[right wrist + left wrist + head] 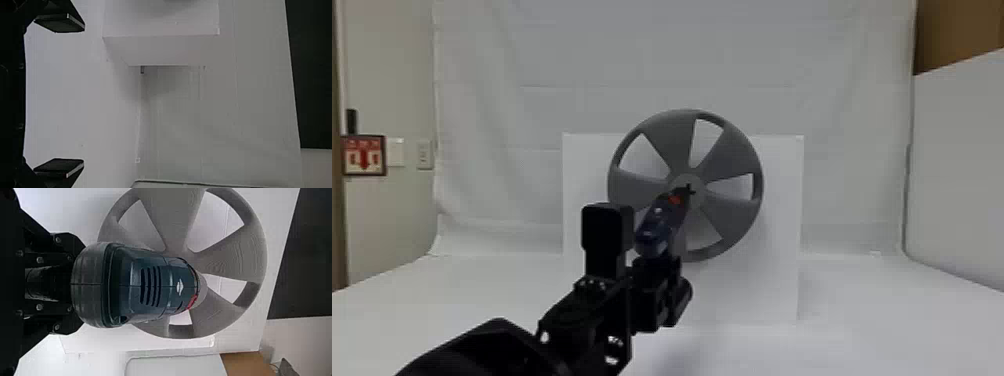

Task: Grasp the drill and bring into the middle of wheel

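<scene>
In the head view my left gripper [657,280] is shut on the dark blue drill [659,225], which is raised in front of the grey wheel [672,145]. The drill's black tip overlaps the wheel's hub; whether they touch I cannot tell. The left wrist view shows the back of the drill [150,286], held by my left gripper [58,284], with the spoked wheel [235,258] behind it and the hub partly hidden. In the right wrist view my right gripper [58,96] stands open, nothing between its fingers.
A white box-like stand [782,225] backs the wheel on the white table [857,325]. White cloth [532,110] hangs behind, and a white panel [962,175] stands at the right. In the right wrist view the stand's side [168,49] shows.
</scene>
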You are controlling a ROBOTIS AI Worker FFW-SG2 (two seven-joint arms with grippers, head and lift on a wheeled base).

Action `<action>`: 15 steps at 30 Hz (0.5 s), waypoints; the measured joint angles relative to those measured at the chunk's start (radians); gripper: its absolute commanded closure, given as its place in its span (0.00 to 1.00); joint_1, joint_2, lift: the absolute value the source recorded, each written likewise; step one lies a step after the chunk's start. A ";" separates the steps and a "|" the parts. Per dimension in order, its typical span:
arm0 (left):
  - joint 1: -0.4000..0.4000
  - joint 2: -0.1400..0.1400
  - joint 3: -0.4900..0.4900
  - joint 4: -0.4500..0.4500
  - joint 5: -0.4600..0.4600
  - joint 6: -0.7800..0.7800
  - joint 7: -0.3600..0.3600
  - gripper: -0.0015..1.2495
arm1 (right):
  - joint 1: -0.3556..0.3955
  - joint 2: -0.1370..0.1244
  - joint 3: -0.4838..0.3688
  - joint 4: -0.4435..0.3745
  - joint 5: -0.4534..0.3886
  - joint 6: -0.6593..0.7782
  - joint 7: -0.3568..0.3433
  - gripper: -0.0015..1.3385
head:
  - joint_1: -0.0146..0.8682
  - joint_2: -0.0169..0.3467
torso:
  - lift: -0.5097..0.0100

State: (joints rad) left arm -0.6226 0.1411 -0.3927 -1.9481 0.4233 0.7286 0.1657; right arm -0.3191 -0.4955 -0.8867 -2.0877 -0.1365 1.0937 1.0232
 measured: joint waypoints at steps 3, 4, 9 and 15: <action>0.000 0.000 0.000 0.000 0.000 0.000 0.000 0.98 | 0.000 0.000 -0.001 0.000 0.000 0.000 0.000 0.07 | 0.08 0.13 | 0.21; 0.000 0.000 0.000 0.000 0.000 0.000 0.000 0.98 | 0.000 0.000 -0.001 0.000 0.000 0.000 0.000 0.07 | 0.08 0.13 | 0.21; 0.000 0.000 0.000 0.000 0.000 0.000 0.000 0.98 | 0.000 0.000 -0.001 0.000 0.000 0.000 0.000 0.07 | 0.08 0.13 | 0.21; 0.000 0.000 0.000 0.000 -0.001 0.000 0.000 0.98 | 0.000 0.000 -0.001 0.000 0.000 0.000 0.000 0.07 | 0.08 0.13 | 0.21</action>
State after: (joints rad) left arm -0.6228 0.1411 -0.3926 -1.9481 0.4224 0.7286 0.1657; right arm -0.3191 -0.4958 -0.8875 -2.0877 -0.1365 1.0937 1.0232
